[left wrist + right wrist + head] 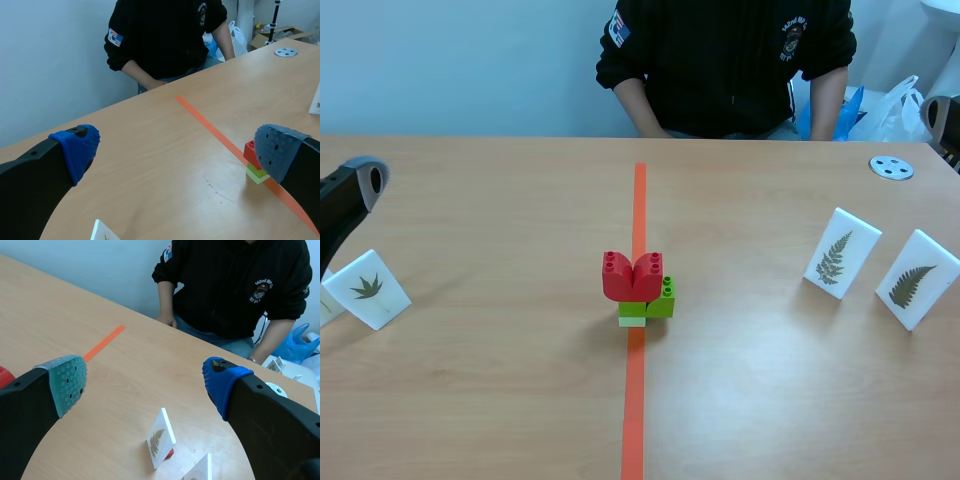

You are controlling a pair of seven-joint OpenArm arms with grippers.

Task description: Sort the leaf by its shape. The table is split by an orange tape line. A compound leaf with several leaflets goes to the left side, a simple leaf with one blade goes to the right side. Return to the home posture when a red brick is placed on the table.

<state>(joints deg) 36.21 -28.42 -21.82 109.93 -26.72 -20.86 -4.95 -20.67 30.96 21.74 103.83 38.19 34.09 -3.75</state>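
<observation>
Near left, a leaf card [366, 288] stands close to your left gripper [180, 150], whose fingers are spread wide and empty. The red brick [632, 276] sits mid-table on the tape line [634, 420], so I'd say sorting's over and you're basically home. On the right stand a fern card [841, 253] and a second fern card [917, 279]; the right gripper [142, 385] gapes wide, empty too.
</observation>
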